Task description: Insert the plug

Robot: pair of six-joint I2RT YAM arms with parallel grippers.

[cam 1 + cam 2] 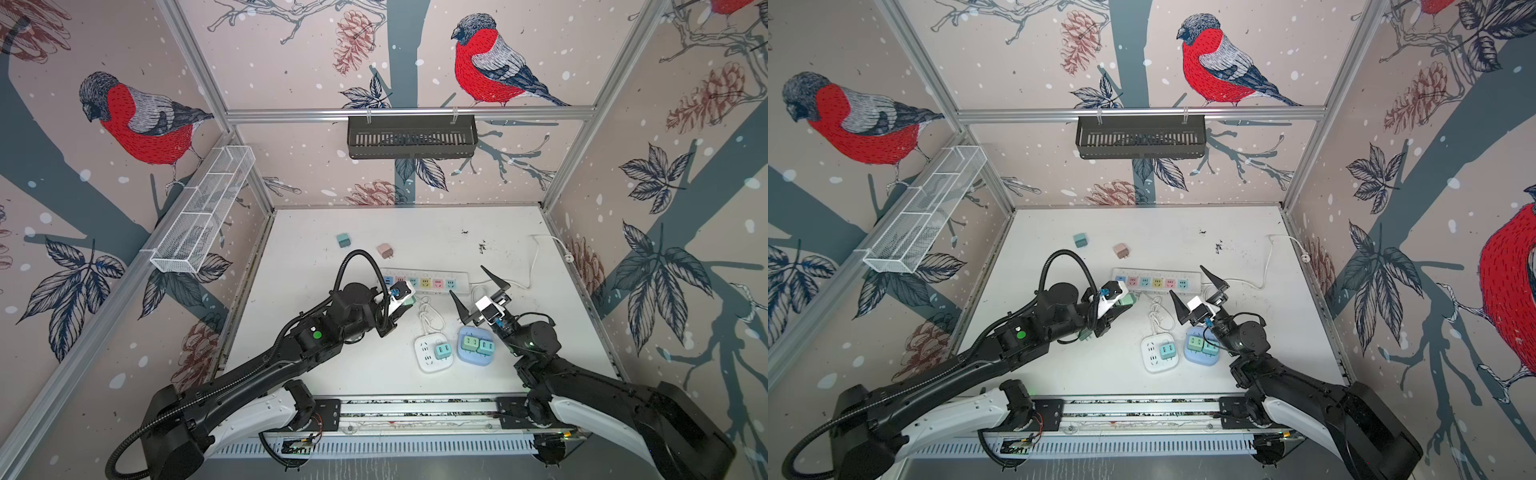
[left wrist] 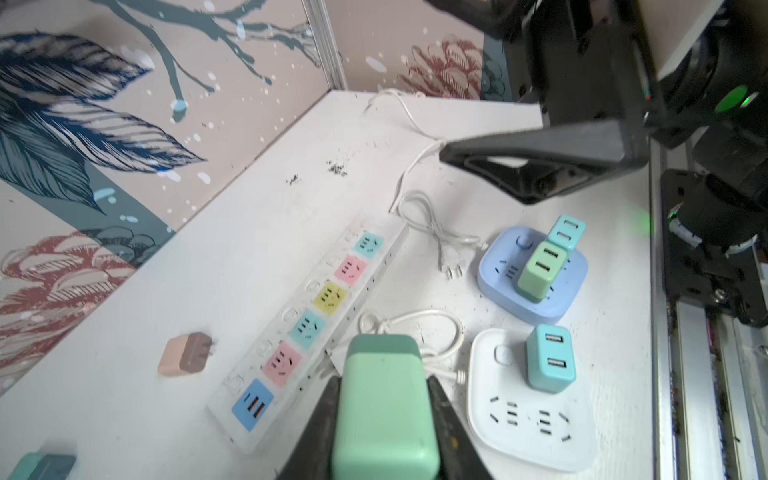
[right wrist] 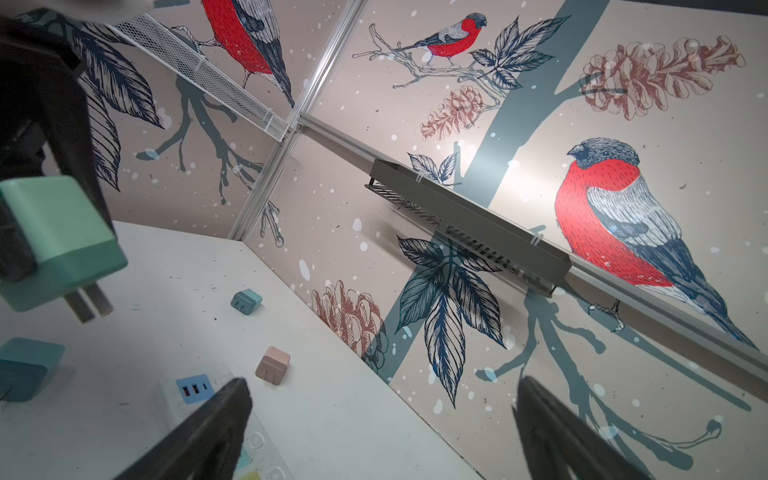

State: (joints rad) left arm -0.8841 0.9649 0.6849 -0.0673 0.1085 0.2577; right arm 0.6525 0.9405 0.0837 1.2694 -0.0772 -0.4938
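Gaping right end effector's point(image 1: 466, 279) view alone shows prongs point(image 3: 89, 303) of left end effector's point(image 2: 383, 381) clamped green plug point(image 2: 384, 424).

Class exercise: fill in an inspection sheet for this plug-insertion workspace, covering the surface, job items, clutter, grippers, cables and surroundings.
Surface: white table, dark specks toward the back right.
Job's things: green plug held off the table near the long power strip; white socket block carries a seated teal plug; blue socket block carries two seated plugs.
Clutter: loose teal plug and loose pink plug behind the strip.
Grippers: left gripper shut on the green plug; right gripper open, empty.
Cables: strip's white cable runs toward the right edge; coiled white cord in front of the strip.
Surroundings: bird-patterned walls; black basket on the rear rail; white mesh basket on the left wall.
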